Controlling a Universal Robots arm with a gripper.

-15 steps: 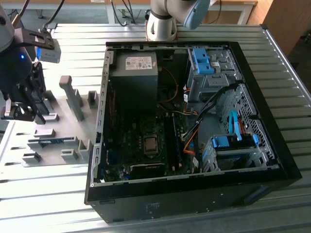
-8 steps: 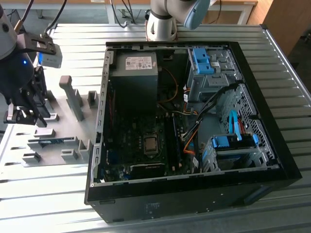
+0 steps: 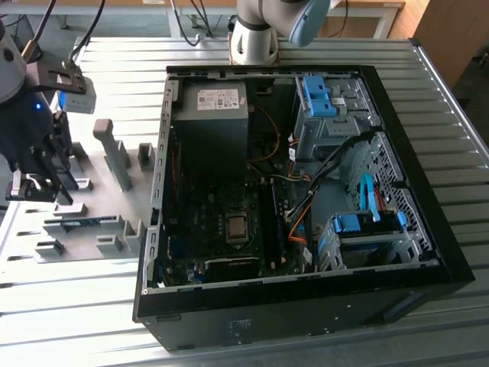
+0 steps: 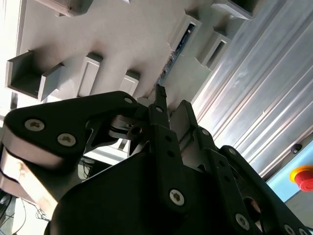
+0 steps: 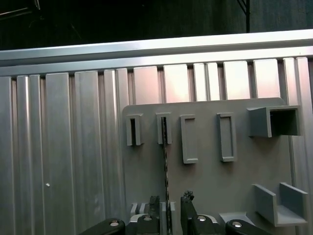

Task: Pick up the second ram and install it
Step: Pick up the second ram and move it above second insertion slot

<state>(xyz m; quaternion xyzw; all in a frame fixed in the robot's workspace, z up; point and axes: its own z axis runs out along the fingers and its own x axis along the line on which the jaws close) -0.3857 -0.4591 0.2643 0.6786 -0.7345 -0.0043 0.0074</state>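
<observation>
Ribbed metal table (image 3: 76, 321) under everything. Open PC case (image 3: 306, 321) sits centre to 3 o'clock in exterior view. Grey fixture plate (image 3: 92, 202) at 9 o'clock of case. Gripper (image 5: 170, 208) low over plate, jaws released, gap showing each side. Second ram (image 5: 165, 171) stands on edge in plate slot, running between fingertips, not gripped.

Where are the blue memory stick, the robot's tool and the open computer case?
blue memory stick (image 3: 80, 223): exterior view, middle of its long blue face.
tool (image 5: 170, 199): first wrist view, midway between its open fingertips.
computer case (image 3: 306, 325): exterior view, its black near wall.
</observation>
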